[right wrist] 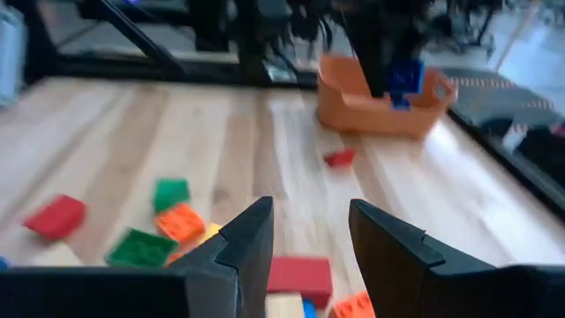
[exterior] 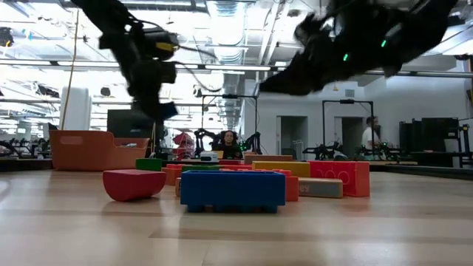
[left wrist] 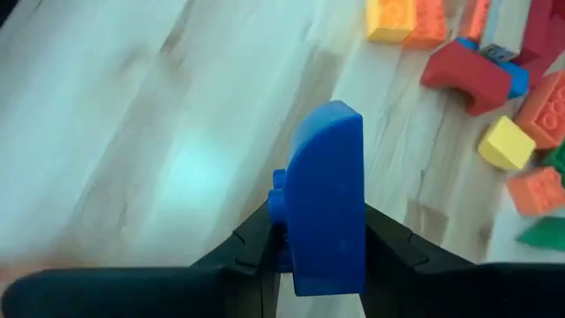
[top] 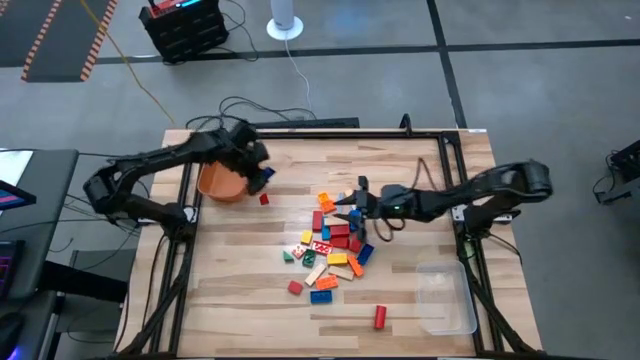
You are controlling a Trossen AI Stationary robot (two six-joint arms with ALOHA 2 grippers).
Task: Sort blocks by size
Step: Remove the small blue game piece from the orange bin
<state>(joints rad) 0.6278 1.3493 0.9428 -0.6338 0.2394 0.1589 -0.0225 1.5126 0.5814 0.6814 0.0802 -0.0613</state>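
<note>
Many small blocks in red, blue, orange, yellow, green and tan lie in a loose pile mid-table; they also show in the low view. My left gripper is shut on a blue block beside the orange bin, above the table. My right gripper hovers open over the far side of the pile. In its wrist view its fingers stand apart above a red block without touching it. My left gripper pinches the blue block between its two fingers, on two opposite faces of its lower part. The block's rounded end sticks out past the fingertips. In the right wrist view the fingers point down and the block hangs clear at the bin's near wall.
A clear plastic tray sits at the near right corner. One red block lies next to the bin, and another lies near the front edge. Bare wood lies at the near left. People and equipment show in the room beyond.
</note>
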